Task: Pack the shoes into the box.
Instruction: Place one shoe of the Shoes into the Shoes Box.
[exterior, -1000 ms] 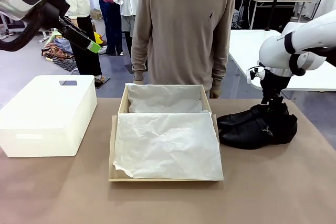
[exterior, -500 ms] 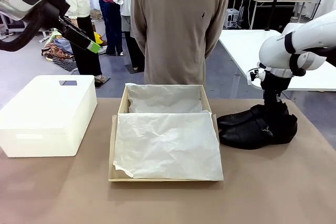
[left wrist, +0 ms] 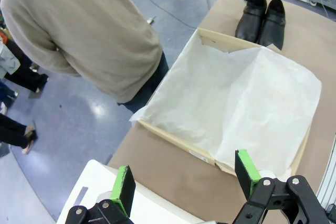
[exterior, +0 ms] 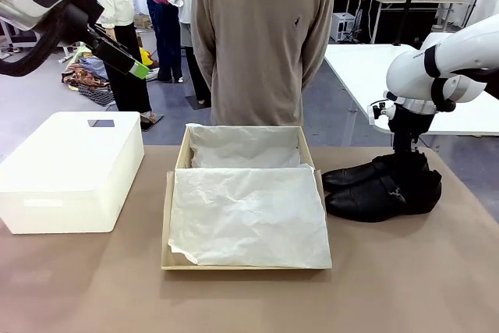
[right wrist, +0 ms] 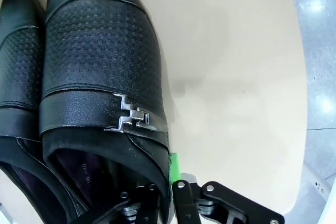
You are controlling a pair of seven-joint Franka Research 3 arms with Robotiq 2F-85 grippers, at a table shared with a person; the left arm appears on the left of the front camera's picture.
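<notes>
Your right gripper (right wrist: 157, 184) looked clamped on the collar of one of the shoes (exterior: 382, 189). One finger sat inside the heel opening, and the green pad pressed the leather from outside, just behind the strap buckle (right wrist: 128, 116). That was a hold on a single thin wall, so the toe would likely sag and swing once the shoe left the table (exterior: 405, 286). You would have done well to lift straight up and slowly, until the sole cleared the neighbouring shoe and the wall of the box (exterior: 166, 216). After that, you should have carried it sideways without tilting the wrist. The tissue paper (exterior: 249, 216) lay spread over most of the box, so the shoe would best be set down gently on it, toe first, and then let go.

The shoes lay directly under that gripper, side by side and touching, on the robot's right of the table. Their toes pointed at the box and ended just beside its right wall. The gripped shoe was the one on the person's (exterior: 265, 37) side, and bare table lay beyond the outer pad.

Your left gripper (left wrist: 185, 179) hung high with its pads wide apart and nothing between them. It was above the white box (exterior: 70, 169), well apart from the shoes.
</notes>
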